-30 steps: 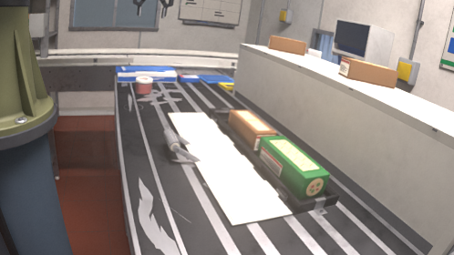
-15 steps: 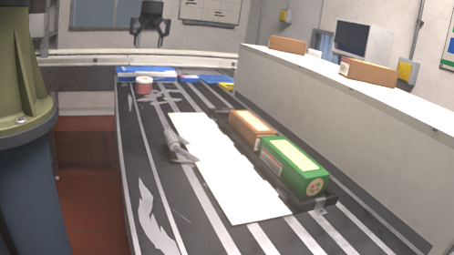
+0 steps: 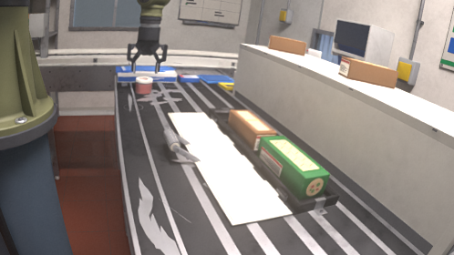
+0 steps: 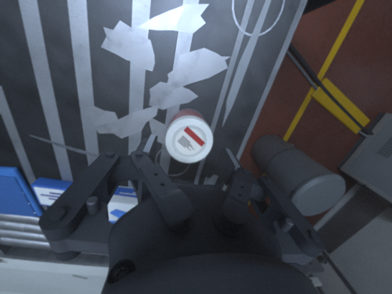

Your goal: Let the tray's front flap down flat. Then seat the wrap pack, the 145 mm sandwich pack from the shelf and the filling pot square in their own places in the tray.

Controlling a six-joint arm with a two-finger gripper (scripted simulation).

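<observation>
The filling pot (image 3: 144,84) (image 4: 189,140), a small red tub with a white lid, stands upright at the far end of the dark table. A blue and white pack (image 3: 146,73) lies just behind it. Nearer, the tray (image 3: 278,166) runs along the table's right side. An orange sandwich pack (image 3: 250,125) and a green wrap pack (image 3: 294,166) sit in it. The tray's white front flap (image 3: 228,166) lies flat on the table. My gripper (image 3: 147,68) (image 4: 190,152) hangs above the pot. It is open and holds nothing.
Behind the table runs a grey rail and wall. A long shelf (image 3: 346,91) on the right carries orange boxes (image 3: 368,72). Small blue and yellow items (image 3: 209,80) lie at the table's far end. A grey tool (image 3: 175,143) lies left of the flap. The red floor lies left.
</observation>
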